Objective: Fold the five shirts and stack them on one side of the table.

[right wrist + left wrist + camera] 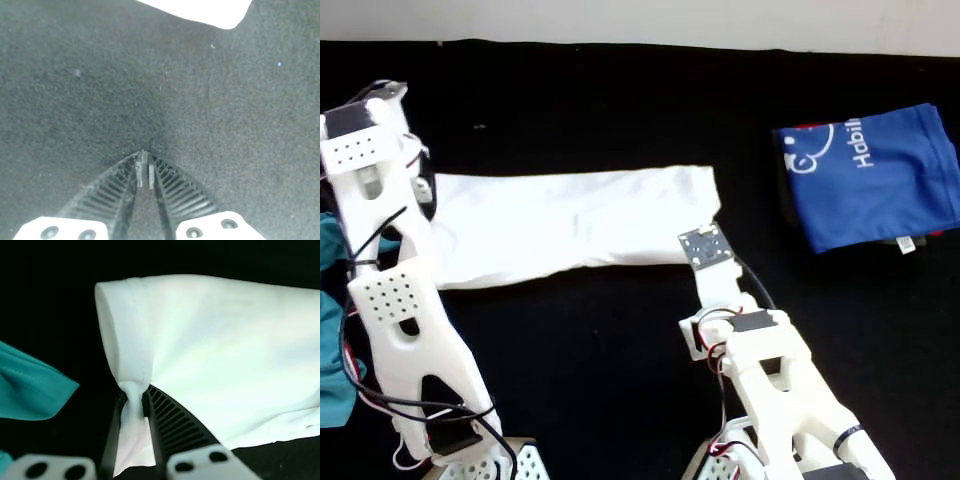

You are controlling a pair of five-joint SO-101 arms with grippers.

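Observation:
A white shirt (570, 225), folded into a long band, lies across the middle of the black table. My left gripper (134, 396) is shut on a pinched bit of that shirt's left end (200, 340), at the table's left side (426, 198). My right gripper (144, 169) is shut with nothing between its fingers, tips down close to the black cloth. It sits just off the white shirt's near right corner (200, 9). A folded blue shirt (870, 175) rests at the right side on top of other folded clothes.
A teal shirt (332, 320) is bunched at the table's left edge, beside my left arm, and its edge (30, 385) lies close to the left gripper. Bare black cloth (590, 380) stretches along the near side between the two arms.

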